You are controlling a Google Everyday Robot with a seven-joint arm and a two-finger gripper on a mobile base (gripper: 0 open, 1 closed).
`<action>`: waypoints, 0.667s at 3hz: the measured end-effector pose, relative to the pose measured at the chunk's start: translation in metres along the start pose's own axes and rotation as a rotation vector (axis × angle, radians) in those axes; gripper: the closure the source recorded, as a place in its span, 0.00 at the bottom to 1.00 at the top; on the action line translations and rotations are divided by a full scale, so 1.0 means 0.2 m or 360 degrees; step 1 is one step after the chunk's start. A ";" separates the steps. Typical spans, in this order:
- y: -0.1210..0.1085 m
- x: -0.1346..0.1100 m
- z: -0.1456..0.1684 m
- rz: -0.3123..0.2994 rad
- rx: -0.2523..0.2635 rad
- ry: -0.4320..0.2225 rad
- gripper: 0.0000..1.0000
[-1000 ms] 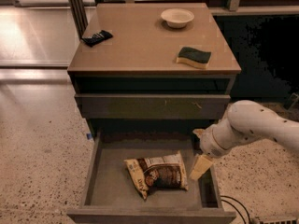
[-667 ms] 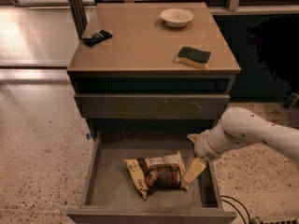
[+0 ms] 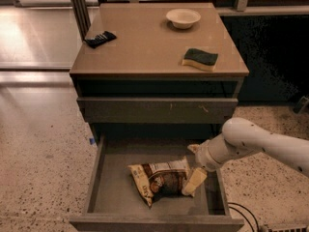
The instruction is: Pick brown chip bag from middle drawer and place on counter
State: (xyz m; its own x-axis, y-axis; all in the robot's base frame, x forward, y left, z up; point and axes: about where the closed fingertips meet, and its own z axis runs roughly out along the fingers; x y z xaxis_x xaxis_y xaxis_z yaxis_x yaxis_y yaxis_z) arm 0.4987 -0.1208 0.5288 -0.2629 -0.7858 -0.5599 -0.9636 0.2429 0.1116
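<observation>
My end effector (image 3: pixel 193 166) hangs low in the frame, right of centre, spread open at the right end of the brown chip bag (image 3: pixel 161 179) — which lies flat inside the middle drawer (image 3: pixel 116 187).

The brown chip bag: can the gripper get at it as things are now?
Probably yes. The middle drawer stands open, nothing covers the brown chip bag, and the gripper hangs open at one end of it.

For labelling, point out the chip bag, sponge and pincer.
brown chip bag (image 3: pixel 161 180): camera view, dark centre panel.
sponge (image 3: pixel 200 58): camera view, green top.
pincer (image 3: pixel 194 165): camera view, between fingertips, by bag's right end.
</observation>
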 end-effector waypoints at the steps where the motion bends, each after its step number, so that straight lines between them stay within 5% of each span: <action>1: -0.03 0.00 0.11 -0.0023 -0.0038 -0.0019 0.00; 2: -0.05 0.04 0.24 -0.0008 -0.0001 0.0023 0.00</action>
State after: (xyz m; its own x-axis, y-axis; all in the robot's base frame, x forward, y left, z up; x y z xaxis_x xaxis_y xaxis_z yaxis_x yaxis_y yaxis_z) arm 0.5083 -0.1024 0.4829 -0.2584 -0.7953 -0.5484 -0.9650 0.2384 0.1090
